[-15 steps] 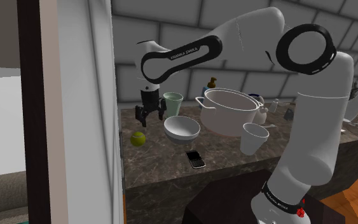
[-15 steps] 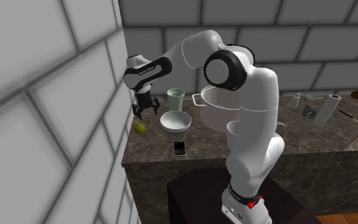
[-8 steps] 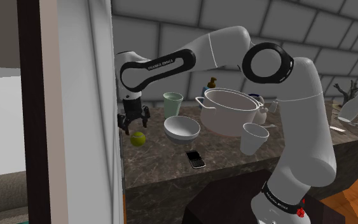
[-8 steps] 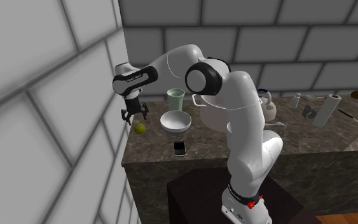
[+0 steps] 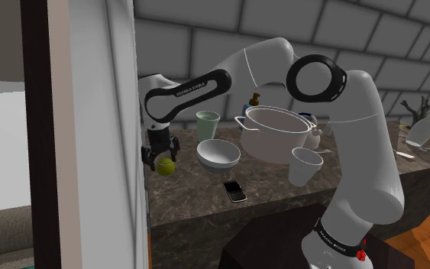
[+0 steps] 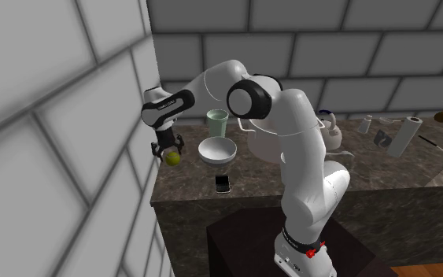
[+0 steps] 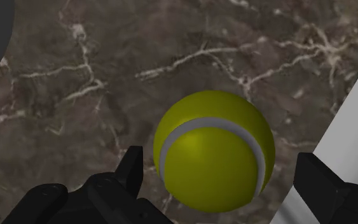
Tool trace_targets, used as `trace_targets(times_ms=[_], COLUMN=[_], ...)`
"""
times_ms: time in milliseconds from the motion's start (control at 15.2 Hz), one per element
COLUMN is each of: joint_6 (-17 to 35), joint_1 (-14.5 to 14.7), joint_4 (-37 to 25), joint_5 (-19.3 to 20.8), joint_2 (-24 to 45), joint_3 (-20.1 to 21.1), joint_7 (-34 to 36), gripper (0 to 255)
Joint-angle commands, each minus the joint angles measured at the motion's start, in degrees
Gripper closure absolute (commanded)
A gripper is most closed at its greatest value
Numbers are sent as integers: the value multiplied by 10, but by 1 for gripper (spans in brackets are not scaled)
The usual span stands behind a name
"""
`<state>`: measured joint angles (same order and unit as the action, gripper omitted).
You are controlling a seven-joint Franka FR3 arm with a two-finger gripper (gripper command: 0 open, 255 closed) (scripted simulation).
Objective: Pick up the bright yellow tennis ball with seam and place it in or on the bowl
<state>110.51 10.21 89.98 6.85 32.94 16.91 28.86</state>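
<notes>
The yellow tennis ball (image 7: 213,151) with a pale seam rests on the dark marbled counter (image 7: 75,76), close to the wall. My gripper (image 7: 225,184) is open and hangs just over it, and the ball sits between the two black fingers (image 7: 133,168) without either touching it. In the shoulder view the gripper (image 5: 160,158) is right above the ball (image 5: 166,166), at the counter's left end. The white bowl (image 5: 219,153) stands a short way to the ball's right, upright. The second exterior view has the gripper (image 6: 167,151) over the ball (image 6: 173,158), left of the bowl (image 6: 217,149).
A grey block wall (image 5: 121,115) rises close beside the ball. Behind the bowl stands a pale green cup (image 5: 208,124), and a large white pot (image 5: 276,134) and a white cup (image 5: 305,165) stand to its right. A dark phone (image 5: 234,190) lies near the counter's front edge.
The gripper has swung to the shoulder view's left, away from the green cup, and come down over the ball. It has stayed open. The ball and bowl have not moved.
</notes>
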Motion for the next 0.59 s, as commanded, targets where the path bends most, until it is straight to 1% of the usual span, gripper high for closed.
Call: trace_targets(times_ms=[0,330,396,528], joint_6=[3,3,3,3], joint_1=[-1,-1,-1,-1], joint_4=[4,4,4,4], joint_5=[0,0,0,0], joint_2=[-1,-1,-1,-1], joint_3=[0,0,0,0], joint_7=[0,0,0,0], gripper=[0,0,255,255])
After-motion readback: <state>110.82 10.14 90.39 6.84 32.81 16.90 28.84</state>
